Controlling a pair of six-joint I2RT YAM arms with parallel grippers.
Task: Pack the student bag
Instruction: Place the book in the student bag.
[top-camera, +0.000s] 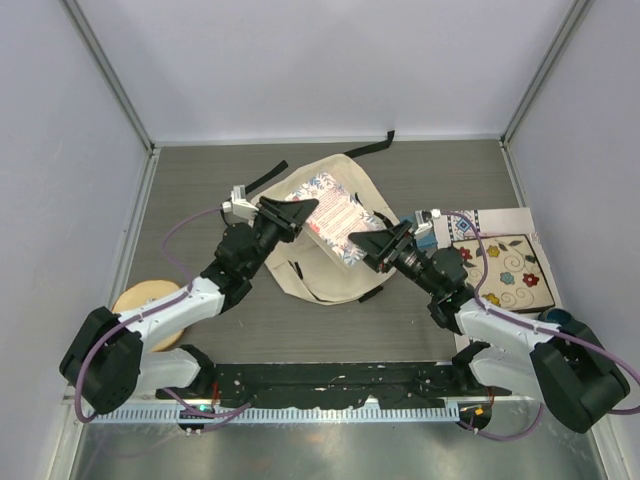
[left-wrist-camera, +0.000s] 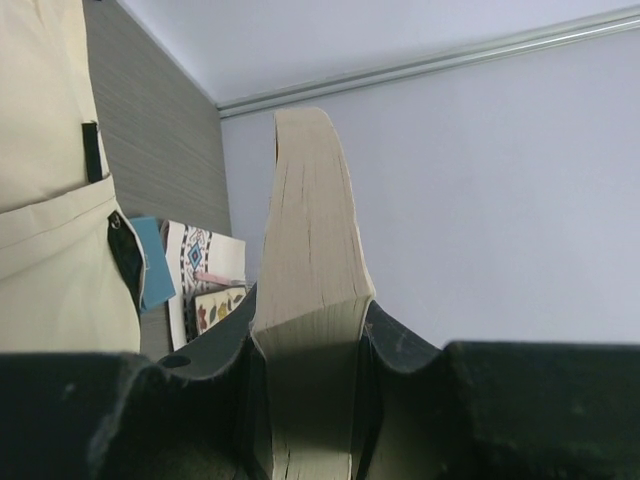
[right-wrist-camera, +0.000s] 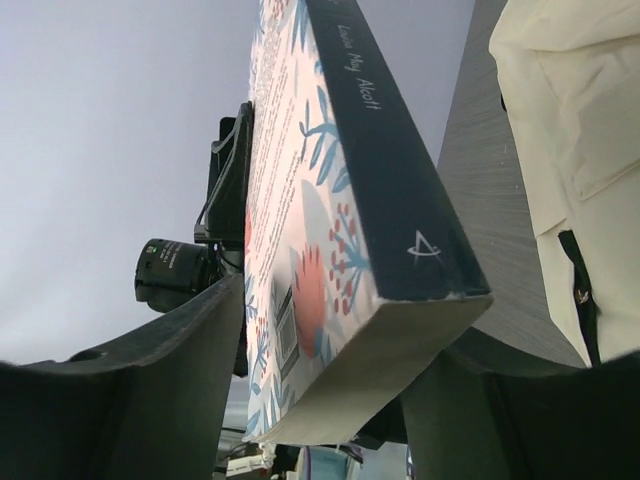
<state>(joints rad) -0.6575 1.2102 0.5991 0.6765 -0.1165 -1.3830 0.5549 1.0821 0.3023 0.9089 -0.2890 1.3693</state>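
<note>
The student bag (top-camera: 312, 272), cream fabric with black straps, lies flat at the table's middle; it also shows in the left wrist view (left-wrist-camera: 40, 200) and the right wrist view (right-wrist-camera: 570, 150). Above it hangs a thick paperback book (top-camera: 330, 213) with a floral cover and dark blue spine (right-wrist-camera: 340, 220). My left gripper (top-camera: 298, 213) is shut on the book's page edge (left-wrist-camera: 310, 250) at its left end. My right gripper (top-camera: 372, 246) straddles the book's right corner with its jaws apart; a gap shows between the left finger (right-wrist-camera: 190, 370) and the cover.
A flower-patterned flat board (top-camera: 505, 272) and a blue item (top-camera: 427, 232) lie to the right of the bag. A round tan object (top-camera: 148, 305) sits at the left, near my left arm. A black strap (top-camera: 370, 147) trails toward the back wall.
</note>
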